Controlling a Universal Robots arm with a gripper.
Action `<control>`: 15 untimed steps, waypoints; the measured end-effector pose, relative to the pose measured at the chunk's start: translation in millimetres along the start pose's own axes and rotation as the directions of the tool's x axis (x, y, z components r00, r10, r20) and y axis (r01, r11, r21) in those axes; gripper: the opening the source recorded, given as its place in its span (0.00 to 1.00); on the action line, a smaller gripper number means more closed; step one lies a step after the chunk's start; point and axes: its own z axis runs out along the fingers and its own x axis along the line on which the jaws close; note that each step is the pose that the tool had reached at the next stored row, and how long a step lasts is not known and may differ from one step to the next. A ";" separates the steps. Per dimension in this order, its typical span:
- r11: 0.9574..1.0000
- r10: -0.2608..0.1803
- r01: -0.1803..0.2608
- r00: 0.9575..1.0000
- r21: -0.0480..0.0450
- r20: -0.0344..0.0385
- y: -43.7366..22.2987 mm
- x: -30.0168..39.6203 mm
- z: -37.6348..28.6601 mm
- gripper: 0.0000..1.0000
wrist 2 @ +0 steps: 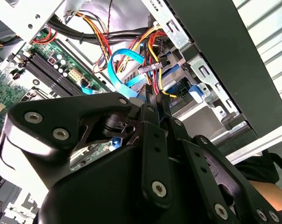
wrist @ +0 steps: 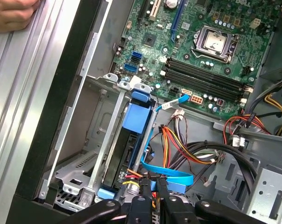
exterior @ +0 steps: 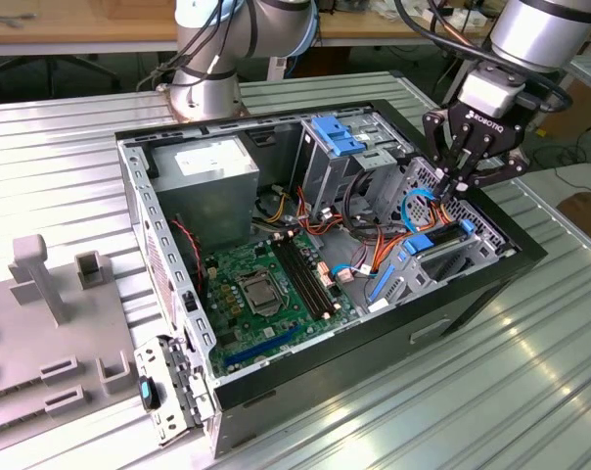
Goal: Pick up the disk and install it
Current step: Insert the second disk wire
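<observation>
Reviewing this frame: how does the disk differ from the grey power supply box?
The disk is dark with blue plastic rails; the power supply box is grey with a white sticker. The disk is slimmer, the power supply box bulkier. The disk stands on edge in the drive cage below the gripper; the power supply box sits at the opposite end. Both are inside the open computer case.

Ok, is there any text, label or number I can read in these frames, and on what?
gripper: white lettering on its body, a maker's mark, not quoted here.
white sticker on the power supply: print too small to read.
motherboard: white markings too small to read.
No other readable text.
</observation>
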 end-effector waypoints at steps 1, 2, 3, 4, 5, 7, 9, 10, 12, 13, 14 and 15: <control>1.000 0.000 0.000 1.000 0.000 0.000 0.0 0.0 0.0 0.16; 1.000 0.000 0.000 1.000 0.000 0.000 0.0 0.0 0.0 0.16; 1.000 0.000 0.000 1.000 0.000 0.000 0.0 0.0 0.0 0.16; 1.000 0.000 0.000 1.000 0.000 0.000 0.0 0.0 0.0 0.16; 1.000 -0.001 0.001 1.000 0.000 0.000 0.0 0.1 0.0 0.24; 1.000 -0.001 0.001 1.000 0.000 0.000 0.0 0.1 0.0 0.36; 1.000 -0.001 0.001 1.000 0.000 0.000 0.0 0.1 0.0 0.36; 1.000 -0.001 0.001 1.000 0.000 0.000 0.0 0.0 0.0 0.42; 1.000 -0.004 0.004 1.000 0.000 0.000 -1.0 -2.7 -0.1 0.42; 1.000 -0.004 0.004 1.000 0.000 -0.001 -1.5 -4.2 -0.9 0.42; 1.000 -0.004 0.004 1.000 -0.002 0.000 -1.6 -4.7 -1.9 0.42; 1.000 -0.004 0.004 1.000 -0.004 0.001 -1.8 -5.2 -2.9 0.42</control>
